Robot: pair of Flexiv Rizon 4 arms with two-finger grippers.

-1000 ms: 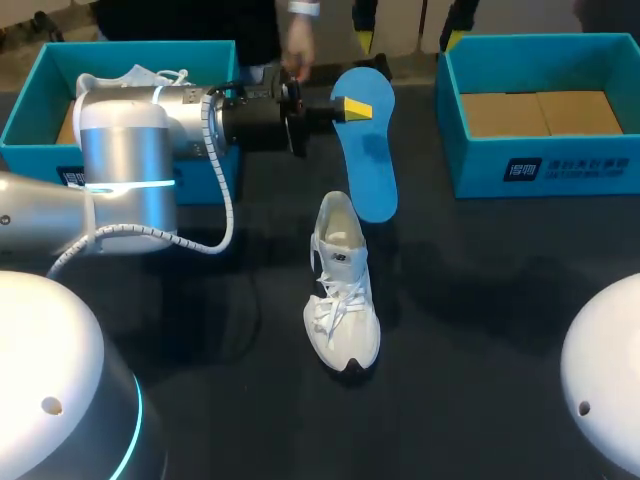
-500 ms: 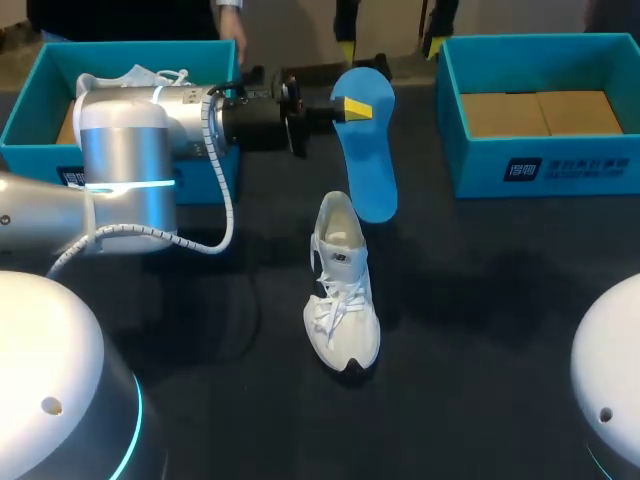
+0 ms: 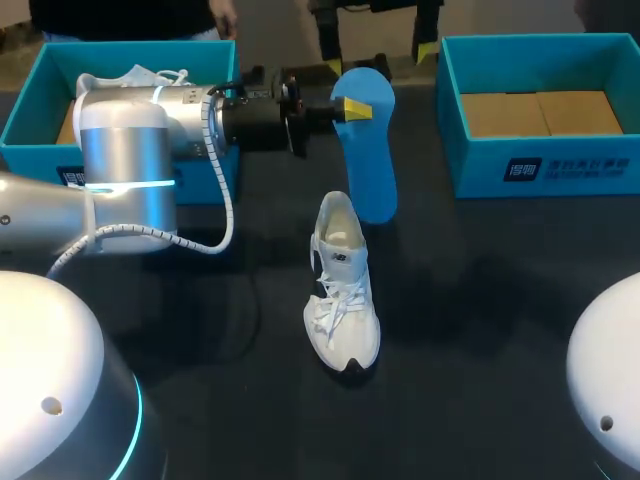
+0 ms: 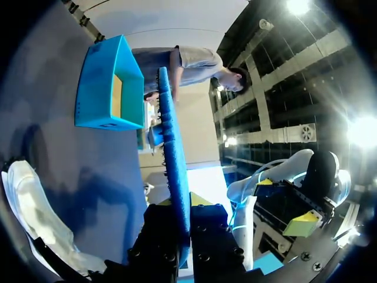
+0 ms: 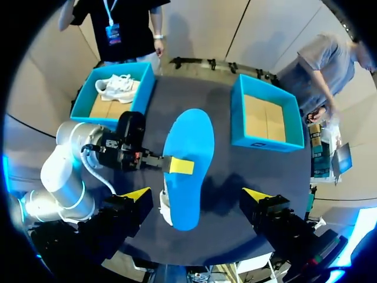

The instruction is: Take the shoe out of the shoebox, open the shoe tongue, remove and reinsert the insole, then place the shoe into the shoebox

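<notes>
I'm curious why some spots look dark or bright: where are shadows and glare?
Head view: soft shadows spread on the table beside the shoe. Right wrist view: the insole throws a shadow on the table toward the empty box. Left wrist view: strong glare flares from overhead.

A dark table (image 3: 500, 320) holds a blue box (image 3: 28, 108) at its far left corner, and inside that box lies a second white sneaker (image 3: 142, 76) with its laces showing, apparently resting on a brown cardboard floor, though most of it is hidden in the head view.
</notes>
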